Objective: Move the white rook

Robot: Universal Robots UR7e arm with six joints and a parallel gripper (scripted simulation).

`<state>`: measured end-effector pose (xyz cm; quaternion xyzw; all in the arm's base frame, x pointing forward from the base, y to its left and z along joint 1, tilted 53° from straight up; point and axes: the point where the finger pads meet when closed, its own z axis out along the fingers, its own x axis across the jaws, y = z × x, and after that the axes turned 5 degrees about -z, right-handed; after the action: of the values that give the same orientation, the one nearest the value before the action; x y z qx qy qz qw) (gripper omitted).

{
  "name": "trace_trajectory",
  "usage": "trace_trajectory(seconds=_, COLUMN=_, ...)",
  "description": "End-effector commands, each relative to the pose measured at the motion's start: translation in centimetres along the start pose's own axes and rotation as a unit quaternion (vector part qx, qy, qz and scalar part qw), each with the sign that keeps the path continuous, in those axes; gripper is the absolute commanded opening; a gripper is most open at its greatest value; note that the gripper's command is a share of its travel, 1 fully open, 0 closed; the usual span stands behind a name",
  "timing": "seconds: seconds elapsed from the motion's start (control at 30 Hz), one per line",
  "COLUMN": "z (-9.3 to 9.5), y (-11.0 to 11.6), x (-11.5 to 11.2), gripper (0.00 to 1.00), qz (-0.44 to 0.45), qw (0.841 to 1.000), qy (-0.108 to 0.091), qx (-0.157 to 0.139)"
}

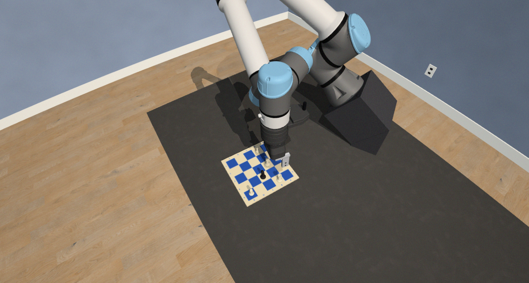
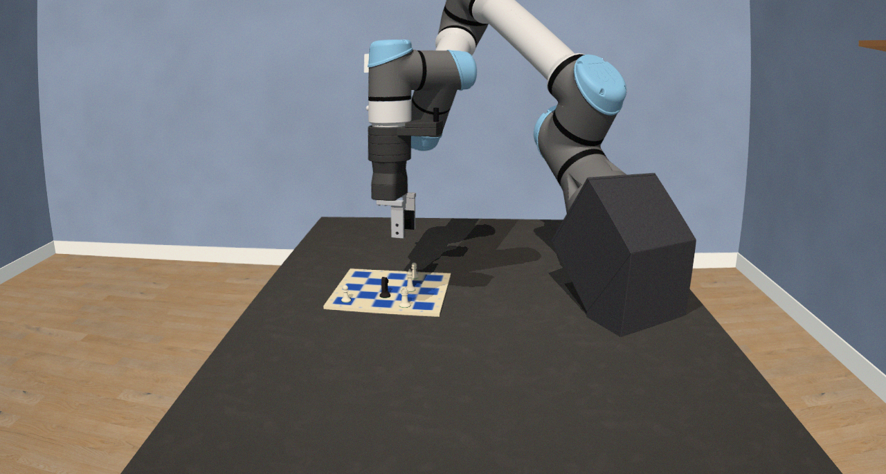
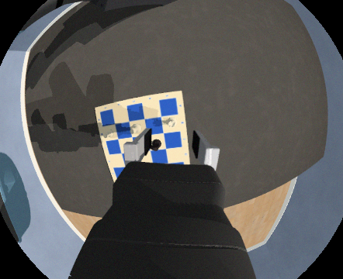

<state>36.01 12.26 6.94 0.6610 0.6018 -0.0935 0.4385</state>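
A small blue and cream chessboard (image 1: 259,172) lies on the dark mat; it also shows in the exterior view (image 2: 388,290) and in the wrist view (image 3: 146,132). Several white pieces stand on it: one near the front corner (image 1: 251,191), one near the right edge (image 1: 279,177), one mid-board (image 1: 267,162) and one at the far edge (image 1: 257,148). They are too small to tell which is the rook. A black piece (image 1: 263,174) stands upright near the middle. My gripper (image 2: 399,223) is open and empty, well above the board's far right part.
The arm's dark angular base block (image 2: 626,248) stands on the mat to the right of the board and behind it. The mat (image 2: 471,360) lies on a wooden floor with blue walls around.
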Motion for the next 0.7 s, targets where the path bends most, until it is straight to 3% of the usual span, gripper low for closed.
trace_trajectory(seconds=0.0, z=0.3, y=-0.3, x=0.2, gripper=1.0, qz=0.043, qw=0.999, qy=-0.001, qx=0.001)
trace_trajectory(seconds=0.37, z=0.7, y=-0.5, x=0.8, gripper=1.0, qz=0.148, qw=0.989, qy=-0.001, qx=0.001)
trace_trajectory(seconds=0.67, z=1.2, y=-0.5, x=1.5, gripper=1.0, qz=0.293, qw=0.956, qy=-0.001, qx=0.001)
